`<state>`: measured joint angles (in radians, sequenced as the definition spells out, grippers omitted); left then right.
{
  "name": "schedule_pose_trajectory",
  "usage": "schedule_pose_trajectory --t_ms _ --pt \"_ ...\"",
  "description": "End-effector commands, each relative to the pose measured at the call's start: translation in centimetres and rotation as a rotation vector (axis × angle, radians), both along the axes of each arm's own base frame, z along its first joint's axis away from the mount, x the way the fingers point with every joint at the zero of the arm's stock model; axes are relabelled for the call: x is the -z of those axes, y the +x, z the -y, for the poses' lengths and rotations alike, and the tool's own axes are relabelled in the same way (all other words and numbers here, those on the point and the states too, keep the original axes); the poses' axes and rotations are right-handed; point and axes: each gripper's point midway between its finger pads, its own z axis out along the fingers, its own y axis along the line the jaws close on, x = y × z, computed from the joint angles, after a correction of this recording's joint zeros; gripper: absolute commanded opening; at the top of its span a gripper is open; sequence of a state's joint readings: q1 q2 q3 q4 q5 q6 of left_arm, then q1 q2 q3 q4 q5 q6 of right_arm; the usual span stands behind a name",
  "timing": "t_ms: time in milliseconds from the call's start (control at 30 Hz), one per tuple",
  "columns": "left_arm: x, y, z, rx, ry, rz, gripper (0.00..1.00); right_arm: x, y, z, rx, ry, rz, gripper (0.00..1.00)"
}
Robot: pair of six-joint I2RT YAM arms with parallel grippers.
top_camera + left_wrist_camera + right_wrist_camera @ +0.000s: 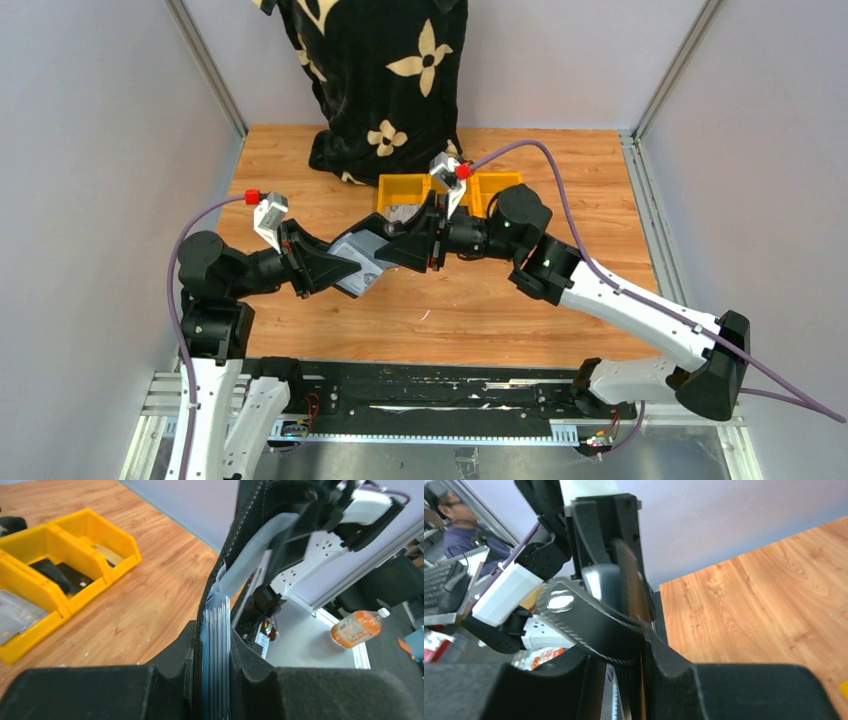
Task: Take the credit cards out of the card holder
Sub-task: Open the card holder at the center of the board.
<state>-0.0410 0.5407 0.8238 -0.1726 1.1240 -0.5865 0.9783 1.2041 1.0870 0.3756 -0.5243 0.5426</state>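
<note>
**Asker:** Where is the card holder, and what has hold of it?

**Describer:** The flat black leather-like folding card holder (358,262) is lifted off the wooden table (560,170), at the centre of the overhead view, caught between the two arms. The left gripper (335,270) is clenched on its lower left end. The right gripper (408,248) is loosely open around its upper right end, at a black stitched flap with a metal snap (559,601).

**Asker:** Which way does it lie from the jaws?

**Describer:** In the left wrist view it stands on edge, its long axis running straight up the frame away from the left gripper (215,677). Thin pale blue-grey layered edges (217,630) sit just above the fingers. I cannot tell whether they are cards or only slot lips. Both grippers are touching the holder, so neither is nearer. My judgement is that one must come clear before it can pinch a card and draw it out along that long axis.

**Asker:** What is in the containers?

**Describer:** Yellow plastic bins (85,516) sit at the left of the left wrist view, well apart from the holder. The nearest compartment holds a silvery-grey plastic packet. The middle one holds dark flat items (60,575) I cannot identify. The farthest holds a pale beige card (107,555). So one card appears to be out already.

**Asker:** Anything else?

**Describer:** Black fabric with cream flowers (390,80) hangs at the top centre of the overhead view, behind the bins.
</note>
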Motion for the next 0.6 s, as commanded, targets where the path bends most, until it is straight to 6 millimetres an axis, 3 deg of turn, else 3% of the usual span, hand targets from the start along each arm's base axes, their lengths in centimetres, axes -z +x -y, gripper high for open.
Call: schedule_pose_trajectory --t_ms 0,133,467,567 --pt "1.8 0.0 -0.5 0.013 0.138 0.026 0.0 0.2 -0.1 0.0 -0.065 -0.167 0.152 0.35" --pt "2.6 0.0 -0.7 0.025 0.193 -0.001 0.0 1.7 0.4 -0.3 -0.102 -0.308 0.205 0.38" --pt "1.9 -0.3 -0.5 0.072 0.194 0.012 0.0 2.9 1.0 -0.2 -0.121 -0.426 0.249 0.4" --pt "1.6 -0.5 -0.4 0.091 0.194 0.019 0.0 3.2 0.8 -0.3 -0.141 -0.438 0.243 0.35"
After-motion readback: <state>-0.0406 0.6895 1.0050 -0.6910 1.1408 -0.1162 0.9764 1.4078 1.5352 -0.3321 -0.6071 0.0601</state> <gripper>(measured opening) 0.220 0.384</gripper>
